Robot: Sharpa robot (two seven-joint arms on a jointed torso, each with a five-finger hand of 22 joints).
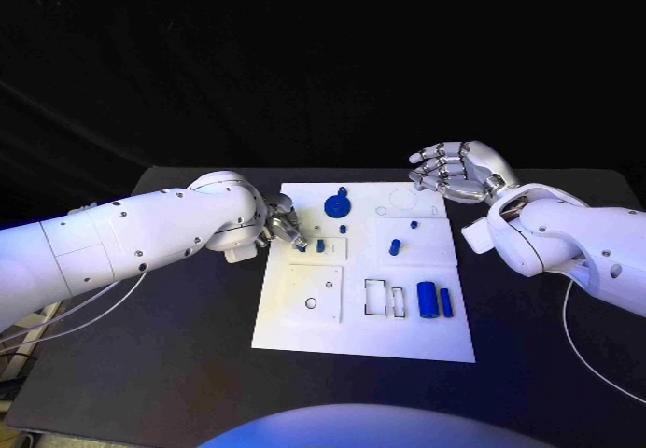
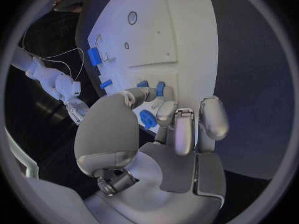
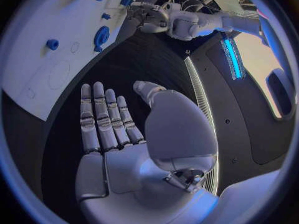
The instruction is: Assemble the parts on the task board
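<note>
White arms, silver hands, thin cables

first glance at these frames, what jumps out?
The white task board in the middle of the black table, dotted with small blue parts, such as the blue disc near its far edge. The left robot hand is down at the board's left edge over small blue pieces, while the right robot hand is raised beyond the far right corner, fingers apart, holding nothing.

Black table, dark backdrop
</note>
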